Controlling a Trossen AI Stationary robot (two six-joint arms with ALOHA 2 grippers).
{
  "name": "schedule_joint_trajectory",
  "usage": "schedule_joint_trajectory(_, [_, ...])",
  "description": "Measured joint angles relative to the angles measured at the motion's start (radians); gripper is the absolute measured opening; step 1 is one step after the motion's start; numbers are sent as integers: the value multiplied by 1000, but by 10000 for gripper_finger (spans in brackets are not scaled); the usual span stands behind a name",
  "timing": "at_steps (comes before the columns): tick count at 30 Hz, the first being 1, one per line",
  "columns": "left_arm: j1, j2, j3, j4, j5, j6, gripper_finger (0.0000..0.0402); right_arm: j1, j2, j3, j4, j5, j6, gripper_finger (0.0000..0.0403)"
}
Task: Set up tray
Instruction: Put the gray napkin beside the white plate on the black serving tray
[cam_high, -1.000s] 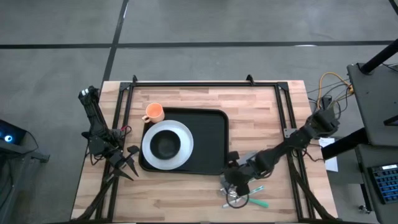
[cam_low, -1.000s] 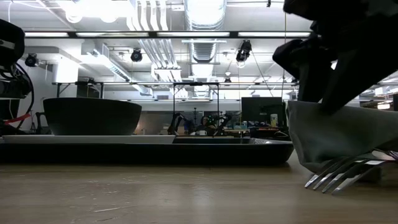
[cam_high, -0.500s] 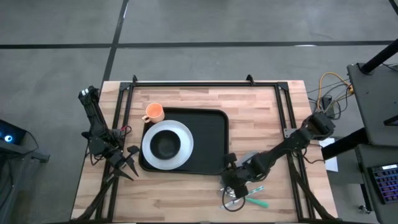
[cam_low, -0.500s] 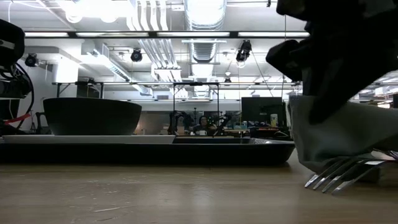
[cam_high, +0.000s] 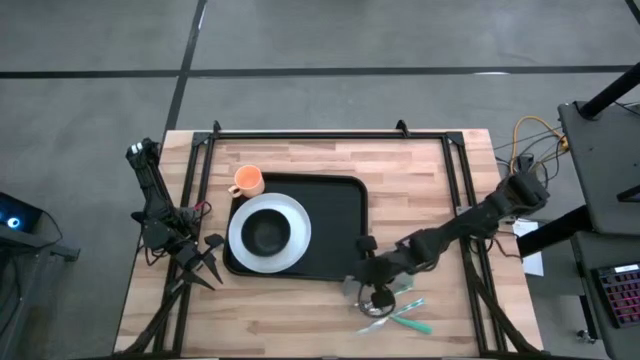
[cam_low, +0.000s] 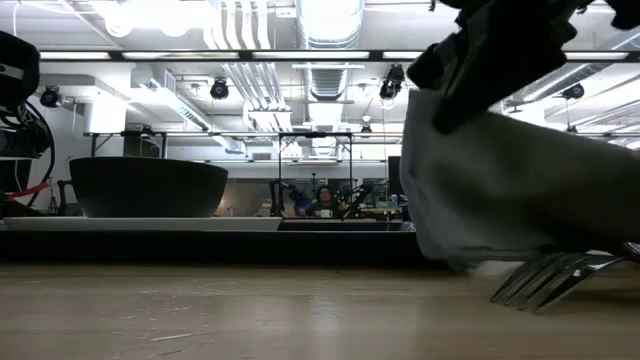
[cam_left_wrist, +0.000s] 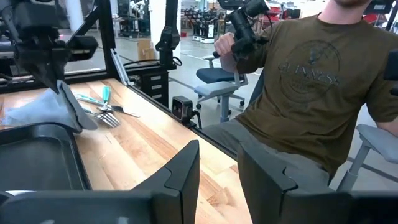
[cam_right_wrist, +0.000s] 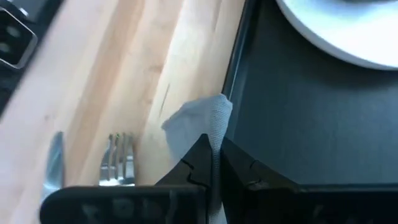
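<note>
Item: our right gripper (cam_right_wrist: 213, 163) is pinching a grey cloth (cam_right_wrist: 198, 124) beside the tray (cam_high: 335, 215). Our left gripper (cam_left_wrist: 217, 171) is waiting, fingers apart, holding nothing.

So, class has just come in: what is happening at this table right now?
The right tool is shut on a grey napkin, holding it off the wood beside the black tray, next to the fork and other cutlery. On the tray sits a white plate with a dark bowl; an orange cup stands at its corner. The left tool waits at the table's left edge.
</note>
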Motion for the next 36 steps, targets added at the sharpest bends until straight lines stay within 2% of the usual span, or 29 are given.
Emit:
schedule_joint_trajectory(7, [0, 0, 0, 0, 0, 0, 91, -1, -158, -123, 154, 16, -37, 8])
schedule_joint_trajectory(11, [0, 3, 0, 0, 0, 0, 91, -14, -255, -176, 128, 188, -50, 8])
schedule_joint_trajectory(16, [0, 6, 0, 0, 0, 0, 91, -77, -355, -203, -6, 410, -26, 8])
schedule_joint_trajectory(19, [0, 6, 0, 0, 0, 0, 91, -131, -381, -204, -52, 509, -27, 8])
schedule_joint_trajectory(23, [0, 6, 0, 0, 0, 0, 91, -230, -370, -204, -52, 532, -54, 8])
schedule_joint_trajectory(28, [0, 6, 0, 0, 0, 0, 91, -357, -294, -215, -27, 546, -109, 8])
schedule_joint_trajectory(32, [0, 6, 0, 0, 0, 0, 91, -431, -243, -219, 71, 572, -193, 8])
schedule_joint_trajectory(36, [0, 6, 0, 0, 0, 0, 91, -475, -216, -222, 236, 542, -337, 8])
